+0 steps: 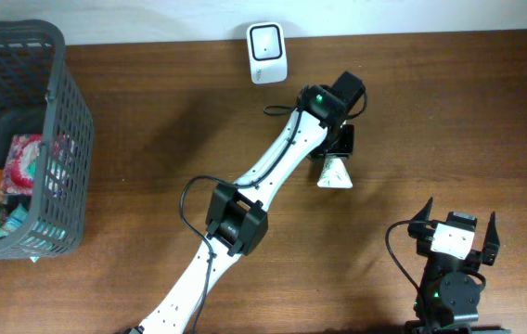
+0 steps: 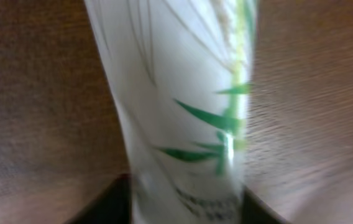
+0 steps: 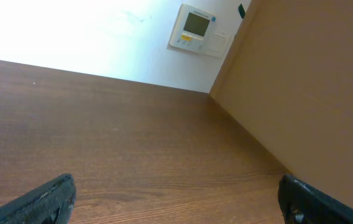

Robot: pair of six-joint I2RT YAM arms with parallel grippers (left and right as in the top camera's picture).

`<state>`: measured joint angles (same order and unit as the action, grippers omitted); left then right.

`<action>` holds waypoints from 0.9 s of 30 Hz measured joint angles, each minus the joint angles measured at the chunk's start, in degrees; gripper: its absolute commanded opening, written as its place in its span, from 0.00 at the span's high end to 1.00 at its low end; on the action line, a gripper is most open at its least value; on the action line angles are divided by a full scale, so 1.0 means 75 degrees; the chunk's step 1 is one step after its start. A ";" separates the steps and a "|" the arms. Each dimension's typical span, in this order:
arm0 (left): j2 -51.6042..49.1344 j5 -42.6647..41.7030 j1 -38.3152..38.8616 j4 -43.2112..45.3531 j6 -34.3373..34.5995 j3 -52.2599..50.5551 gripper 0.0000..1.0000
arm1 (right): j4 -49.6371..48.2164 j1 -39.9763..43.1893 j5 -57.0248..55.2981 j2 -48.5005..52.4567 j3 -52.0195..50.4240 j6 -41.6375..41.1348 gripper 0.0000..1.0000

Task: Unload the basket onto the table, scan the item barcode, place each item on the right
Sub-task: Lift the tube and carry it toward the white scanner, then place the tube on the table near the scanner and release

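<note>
Overhead view is showing the white tube (image 1: 334, 173) lying on the counter (image 1: 152, 111) right of middle, its narrow end between the jaws of the left gripper (image 1: 338, 148) (pinching or not, I cannot tell), the right gripper (image 1: 456, 221) standing spread; seeming light, soft and slippery, it is asking a gentle hold there.

Bare table (image 1: 152, 121) lies between basket (image 1: 64, 158) and scanner (image 1: 268, 53).

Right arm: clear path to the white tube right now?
Probably yes: bare table lies between the open right fingers and the white tube. The left fingers flank its far end, though.
</note>
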<state>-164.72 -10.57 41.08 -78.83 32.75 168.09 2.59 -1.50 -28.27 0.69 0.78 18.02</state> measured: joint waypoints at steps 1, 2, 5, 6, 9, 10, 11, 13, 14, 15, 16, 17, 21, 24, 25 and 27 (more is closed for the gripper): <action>-0.0015 -0.0052 -0.0003 -0.0052 0.0009 0.0216 0.33 | 0.0000 0.0000 0.0000 0.0000 0.0000 0.0000 0.01; -0.0015 -0.0114 -0.0023 -0.0149 0.0041 0.0606 0.32 | 0.0000 0.0000 0.0000 0.0000 0.0000 0.0003 0.01; -0.0050 -0.0172 -0.0157 -0.0615 0.0064 0.1314 0.31 | 0.0000 0.0000 0.0000 0.0000 0.0000 0.0000 0.01; -0.0044 -0.0181 -0.0254 -0.0664 0.0064 0.1451 0.30 | 0.0000 0.0000 -0.0003 0.0000 0.0000 0.0000 0.02; 0.0023 -0.0201 -0.0600 -0.0997 -0.0009 0.1475 0.29 | 0.0000 0.0000 0.0000 0.0000 0.0000 -0.0003 0.01; 0.0134 -0.0207 -0.0714 -0.1072 -0.0076 0.1469 0.28 | 0.0000 0.0000 0.0000 0.0000 0.0000 0.0000 0.01; 0.0329 -0.0201 -0.0848 -0.1172 -0.0146 0.1466 0.27 | 0.0000 0.0000 0.0000 0.0000 0.0000 0.0000 0.01; 0.1198 -0.0207 -0.1236 -0.1396 -0.0376 0.1466 0.25 | -0.0003 0.0000 -0.0003 0.0000 0.0000 0.0000 0.02; 0.1574 -0.0201 -0.1384 -0.1501 -0.0498 0.1466 0.24 | 0.0000 0.0000 -0.0003 0.0000 0.0000 0.0000 0.01; 0.1961 -0.0207 -0.1536 -0.1647 -0.0627 0.1466 0.24 | 0.0000 0.0000 0.0000 0.0000 0.0000 0.0000 0.01; 0.2605 -0.0198 -0.1810 -0.1810 -0.0848 0.1469 0.24 | -0.0003 0.0000 0.0000 0.0000 0.0000 -0.0003 0.01; 0.3025 -0.0195 -0.2002 -0.1862 -0.1003 0.1492 0.24 | -0.0003 0.0000 -0.0003 0.0000 0.0000 -0.0003 0.01; 0.4607 -0.0096 -0.3057 -0.2352 -0.1670 0.1542 0.23 | 0.0000 0.0000 0.0000 0.0000 0.0000 0.0000 0.01; 0.5269 -0.0015 -0.4042 -0.2361 -0.2130 0.1539 0.26 | 0.0000 0.0000 -0.0003 0.0000 0.0000 0.0003 0.01; 0.5488 0.0012 -0.4403 -0.2363 -0.2366 0.1539 0.26 | 0.0000 0.0000 -0.0003 0.0000 0.0000 0.0000 0.01; 0.5820 0.0023 -0.4925 -0.2372 -0.2675 0.1515 0.25 | 0.0000 0.0000 0.0000 0.0000 0.0000 0.0000 0.02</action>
<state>-121.08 -10.39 4.14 -96.62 12.69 179.46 2.59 -1.50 -28.27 0.69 0.78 18.02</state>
